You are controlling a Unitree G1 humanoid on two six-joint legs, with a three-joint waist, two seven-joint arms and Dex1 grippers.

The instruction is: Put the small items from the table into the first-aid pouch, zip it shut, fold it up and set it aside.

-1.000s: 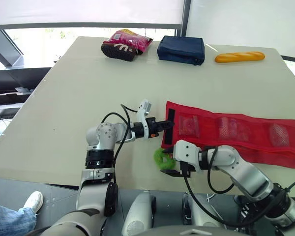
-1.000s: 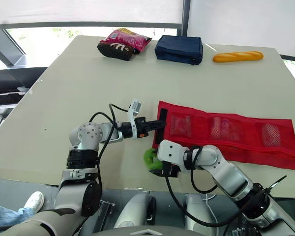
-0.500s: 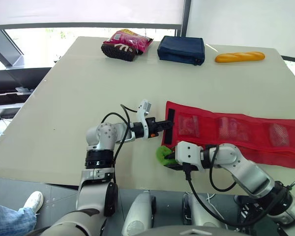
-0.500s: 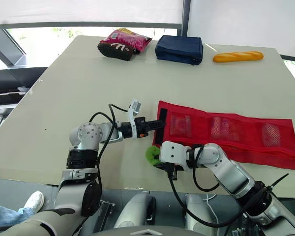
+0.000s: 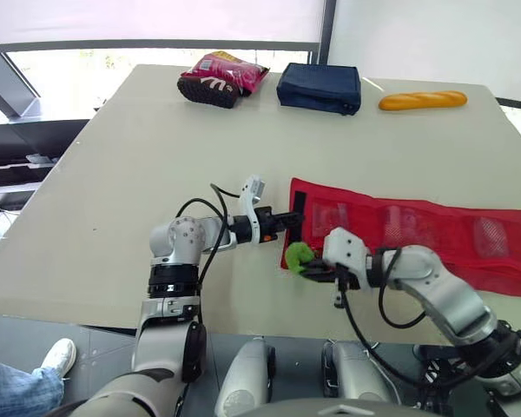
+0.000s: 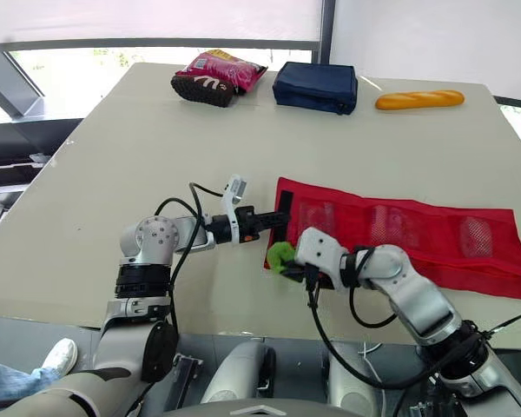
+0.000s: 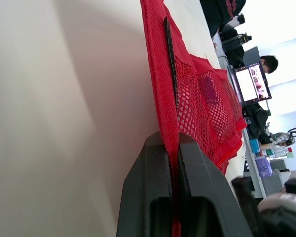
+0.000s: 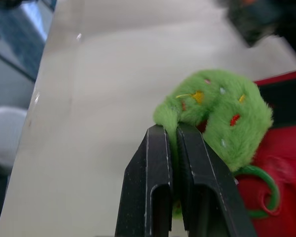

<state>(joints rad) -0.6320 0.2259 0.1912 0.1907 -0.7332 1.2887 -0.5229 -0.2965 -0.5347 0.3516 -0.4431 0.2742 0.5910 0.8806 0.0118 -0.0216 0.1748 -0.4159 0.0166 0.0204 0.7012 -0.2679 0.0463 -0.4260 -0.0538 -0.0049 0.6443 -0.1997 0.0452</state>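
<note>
The first-aid pouch [image 5: 417, 230], a long red mesh strip, lies unfolded and flat on the right half of the bench [image 5: 139, 174], its length running left to right. Its mesh pockets hold pale contents too faint to identify. The left claw [image 7: 171, 140] is clamped on the pouch's left end, with the red fabric edge pinched between its two black fingers next to a black strip on that end. The right claw [image 8: 171, 131] is closed on a fuzzy green toy [image 8: 222, 116] flecked with yellow and red, nipping a tuft of its fur. The toy sits at the pouch's near left corner, partly over the red fabric, with a thin green loop from it lying on the red; whether it rests there or hangs just above cannot be told. The two claws are near each other at this corner, apart. Along the far edge of the bench, well away from the pouch, are a pink snack bag [image 5: 228, 71] with a dark object [image 5: 208, 89] touching it, a navy blue case [image 5: 319, 88] just beside them, and a golden bread loaf [image 5: 422, 101] further right.
</note>
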